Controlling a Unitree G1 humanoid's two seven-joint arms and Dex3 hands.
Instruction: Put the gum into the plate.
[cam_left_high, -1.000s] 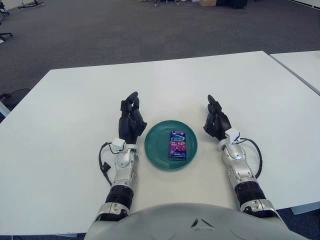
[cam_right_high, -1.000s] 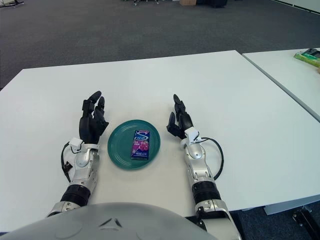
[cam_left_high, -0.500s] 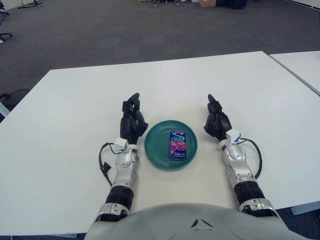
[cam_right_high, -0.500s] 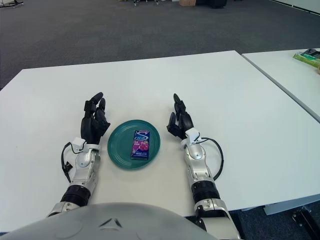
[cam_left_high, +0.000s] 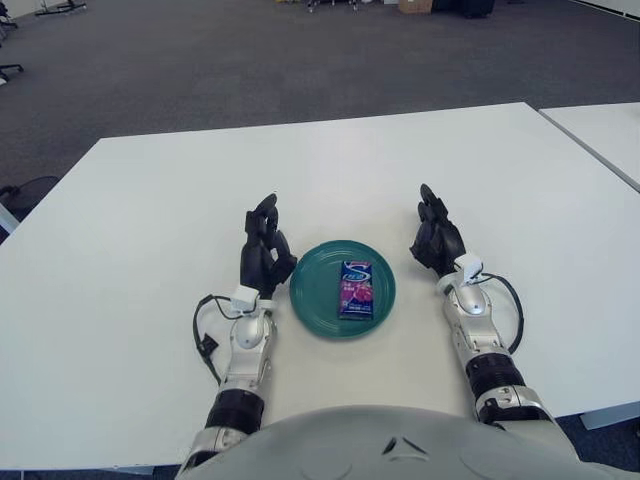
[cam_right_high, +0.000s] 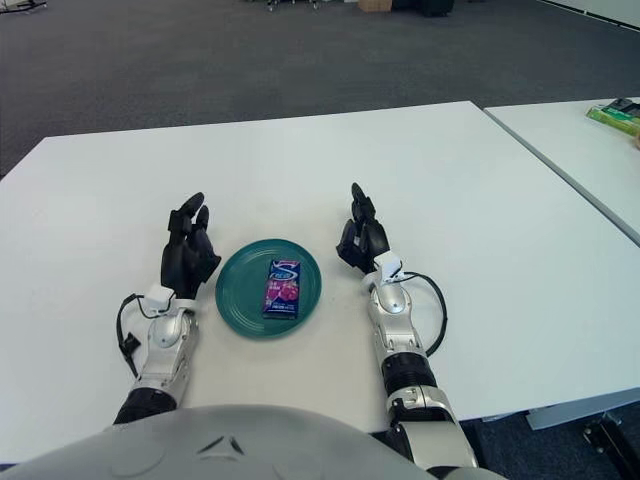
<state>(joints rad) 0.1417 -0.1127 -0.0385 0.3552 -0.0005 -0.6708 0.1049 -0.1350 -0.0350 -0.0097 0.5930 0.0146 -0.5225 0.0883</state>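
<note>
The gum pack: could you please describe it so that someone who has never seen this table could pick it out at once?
On the large white table, near its front edge, a round teal plate sits between the left hand and the right hand. The gum pack lies flat in the plate, right of its middle. It is the only small rectangular thing there, purple and blue with printed graphics.

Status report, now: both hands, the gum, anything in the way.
Left hand open, left of the plate. Right hand open, on its right, holding nothing. Gum lies flat in the plate. Nothing in the way.
</note>
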